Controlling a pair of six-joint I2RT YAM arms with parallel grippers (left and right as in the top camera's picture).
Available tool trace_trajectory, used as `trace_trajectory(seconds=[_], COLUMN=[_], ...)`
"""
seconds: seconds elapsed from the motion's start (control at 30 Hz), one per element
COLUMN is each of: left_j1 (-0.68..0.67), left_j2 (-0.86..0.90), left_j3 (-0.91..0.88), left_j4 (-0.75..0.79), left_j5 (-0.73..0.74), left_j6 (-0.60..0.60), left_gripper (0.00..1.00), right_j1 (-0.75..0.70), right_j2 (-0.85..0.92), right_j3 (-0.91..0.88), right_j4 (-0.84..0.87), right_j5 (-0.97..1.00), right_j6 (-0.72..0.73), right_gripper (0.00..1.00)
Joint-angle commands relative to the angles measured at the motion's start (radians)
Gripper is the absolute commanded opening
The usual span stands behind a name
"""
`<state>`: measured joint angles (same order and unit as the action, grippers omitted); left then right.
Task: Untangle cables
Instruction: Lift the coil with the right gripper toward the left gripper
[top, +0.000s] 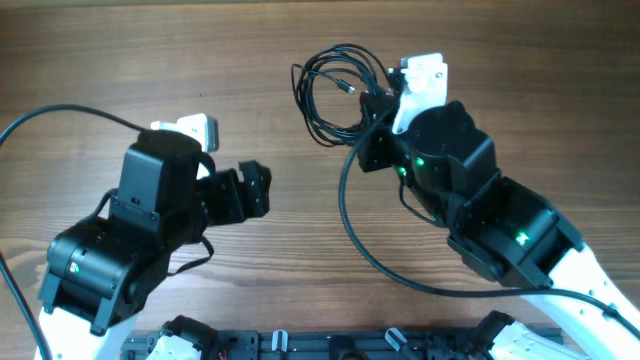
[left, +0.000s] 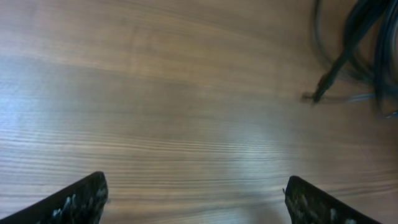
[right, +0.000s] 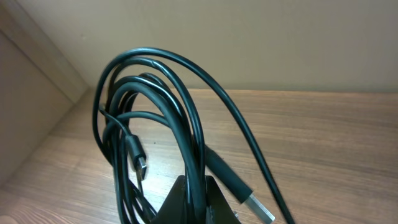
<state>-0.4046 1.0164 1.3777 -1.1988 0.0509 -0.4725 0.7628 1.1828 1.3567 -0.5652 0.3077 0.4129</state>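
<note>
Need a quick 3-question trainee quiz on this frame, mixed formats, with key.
1. True or false: the left gripper is holding the cables.
2. Which gripper is shut on the cables? A) left B) right C) neither
3. Short answer: in the right wrist view, what silver part shows at lower right, beside the pinched strands?

Key:
1. False: it is open and empty, apart from the bundle.
2. B: the right gripper.
3. A USB plug at a cable end.
</note>
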Motion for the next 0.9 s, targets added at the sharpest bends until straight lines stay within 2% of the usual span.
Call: trace_trajectory(seconds=[0.0,0.07,0.17,0.27,0.43,0.5,0.53,0.57,0.63,0.67,0.73,0.77,0.83,0.87], left_j1=[0.003,0.003,0.003,0.003,0.003,0.003,0.003,0.003,0.003,0.003,0.003,0.003,0.003,0.003], left_j2=[0.001,0.001,0.004,0.035,0.152,0.200,0.223,0.239,0.251,0.246,0.212,0.188,0.128,0.106], left_j3=[0.010,0.010,0.010,0.010,0.010,0.010,0.010,0.010,0.010,0.010,0.010,0.010,0.010,0.010], left_j4=[0.092,0.161,0.264,0.335,0.371,0.383,0.385,0.383,0.376,0.373,0.365,0.356,0.325,0.312], left_j5=[0.035,0.045,0.168,0.227,0.229,0.229,0.229,0.229,0.229,0.229,0.229,0.229,0.229,0.229], left_j6=[0.063,0.137,0.360,0.531,0.627,0.626,0.626,0.626,0.626,0.626,0.626,0.626,0.626,0.626], left_gripper=[0.94,0.96,0.96,0.97,0.93,0.84,0.73,0.60,0.21,0.13,0.06,0.06,0.09,0.13], right_j1=[-0.003,-0.003,-0.003,-0.003,-0.003,-0.003,-0.003,-0.003,-0.003,-0.003,-0.003,-0.003,-0.003,-0.003], right_j2=[-0.015,-0.015,-0.015,-0.016,-0.024,-0.037,-0.046,-0.051,-0.061,-0.062,-0.061,-0.061,-0.061,-0.061], right_j3=[0.010,0.010,0.010,0.010,0.010,0.010,0.010,0.010,0.010,0.010,0.010,0.010,0.010,0.010], right_j4=[-0.008,-0.010,-0.012,-0.011,-0.015,-0.026,-0.032,-0.035,-0.058,-0.079,-0.159,-0.205,-0.314,-0.370], right_j5=[-0.024,-0.040,-0.078,-0.186,-0.357,-0.370,-0.370,-0.369,-0.301,-0.231,0.013,0.144,0.386,0.472], right_j6=[-0.021,-0.023,-0.053,-0.073,-0.099,-0.096,-0.096,-0.097,-0.096,-0.094,-0.007,0.054,0.217,0.290], right_gripper=[0.04,0.04,0.04,0.04,0.04,0.04,0.04,0.04,0.04,0.04,0.04,0.04,0.04,0.04])
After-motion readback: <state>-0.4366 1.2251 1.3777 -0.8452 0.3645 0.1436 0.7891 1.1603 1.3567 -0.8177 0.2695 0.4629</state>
